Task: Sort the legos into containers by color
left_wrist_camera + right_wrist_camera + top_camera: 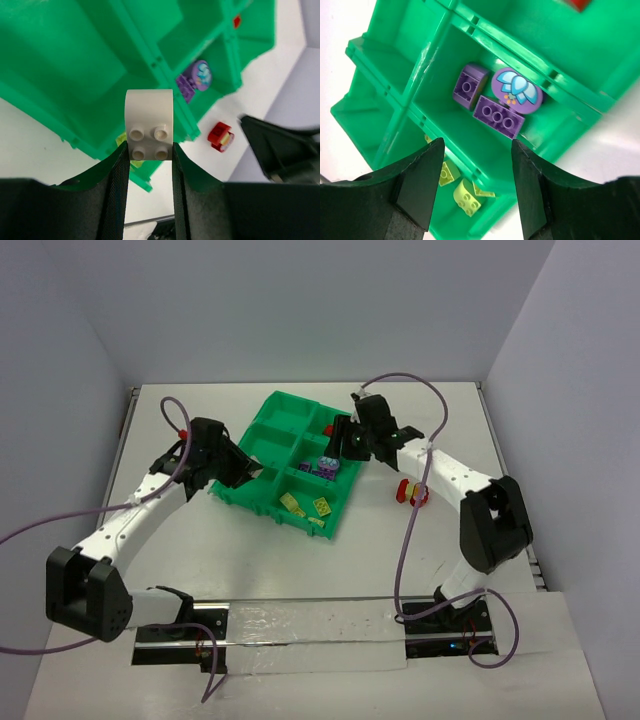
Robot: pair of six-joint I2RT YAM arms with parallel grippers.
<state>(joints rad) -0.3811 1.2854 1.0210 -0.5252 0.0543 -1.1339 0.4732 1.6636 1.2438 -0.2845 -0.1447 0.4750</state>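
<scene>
The green tray (268,440) lies tilted at mid-table. My left gripper (250,473) is at the tray's left edge, shut on a white arched four-stud brick (149,131) that it holds above the tray wall (150,60). My right gripper (341,444) is open and empty above the tray's right column, over the middle compartment with the purple legos (497,116) and a round flower-printed piece (516,86). Yellow legos (466,196) lie in the near right compartment (305,507). A red lego (328,429) shows in the far right compartment. A red brick (411,492) lies on the table right of the tray.
The left column of tray compartments (285,410) looks empty. The red brick on the table also shows in the left wrist view (220,136). Purple cables loop off both arms (412,530). Walls stand close at the back and both sides.
</scene>
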